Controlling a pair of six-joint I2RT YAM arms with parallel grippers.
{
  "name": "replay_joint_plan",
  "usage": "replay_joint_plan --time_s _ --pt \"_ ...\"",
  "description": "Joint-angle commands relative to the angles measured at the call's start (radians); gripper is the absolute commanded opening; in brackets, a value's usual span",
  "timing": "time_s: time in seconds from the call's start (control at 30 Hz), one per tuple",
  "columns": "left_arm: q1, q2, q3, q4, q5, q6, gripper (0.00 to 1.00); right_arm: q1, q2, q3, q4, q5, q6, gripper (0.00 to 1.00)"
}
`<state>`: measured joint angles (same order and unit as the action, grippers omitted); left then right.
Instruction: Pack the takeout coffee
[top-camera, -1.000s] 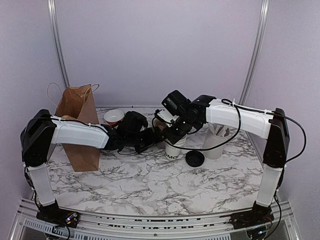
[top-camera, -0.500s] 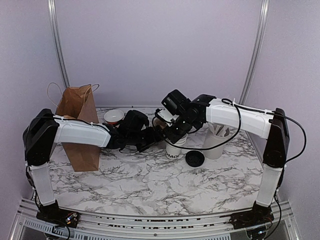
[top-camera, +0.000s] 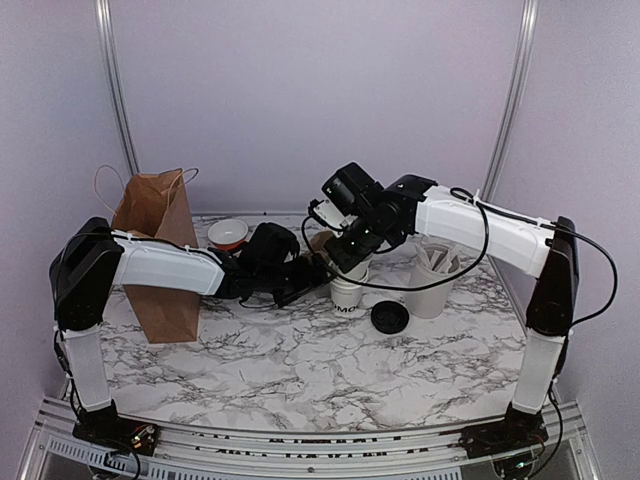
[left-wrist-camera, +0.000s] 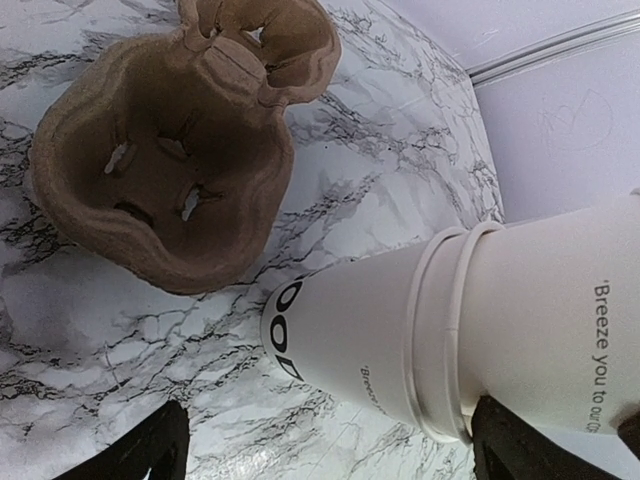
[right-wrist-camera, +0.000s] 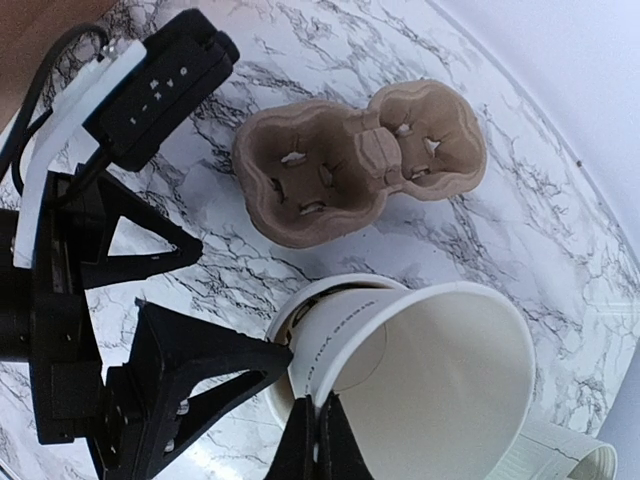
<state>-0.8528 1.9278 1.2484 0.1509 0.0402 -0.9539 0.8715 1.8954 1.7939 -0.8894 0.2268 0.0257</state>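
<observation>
Brown paper bag stands open at the left, ready for packing. The left gripper, fingers spread, stands beside the stack of cups, probably to steady it. The right gripper pinches the rim of the top cup, which is tilted and half nested. The lid lies on the table just beside.

The left arm reached low toward the middle, its forearm nearly level, and the left pincer stood with its fingers spread wide. The right arm stretched in from its own side, held higher, with the wrist bent downward. The right pincer had its fingers pressed together on the rim wall of the upper cup. The two pincers sat just beside each other.
</observation>
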Motion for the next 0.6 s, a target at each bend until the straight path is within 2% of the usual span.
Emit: replay_joint_plan --time_s 0.0,0.33,0.57 --pt "0.001 0.009 0.037 -0.02 0.0 0.026 0.99 0.012 -0.027 0.081 -0.017 0.062 -0.012 0.0" --pt "0.002 0.009 0.121 -0.094 -0.013 0.081 0.99 0.012 -0.047 0.135 -0.058 0.14 -0.026 0.0" --pt "0.028 -0.094 0.046 -0.099 -0.057 0.105 0.99 0.012 -0.09 0.138 -0.062 0.149 -0.027 0.0"
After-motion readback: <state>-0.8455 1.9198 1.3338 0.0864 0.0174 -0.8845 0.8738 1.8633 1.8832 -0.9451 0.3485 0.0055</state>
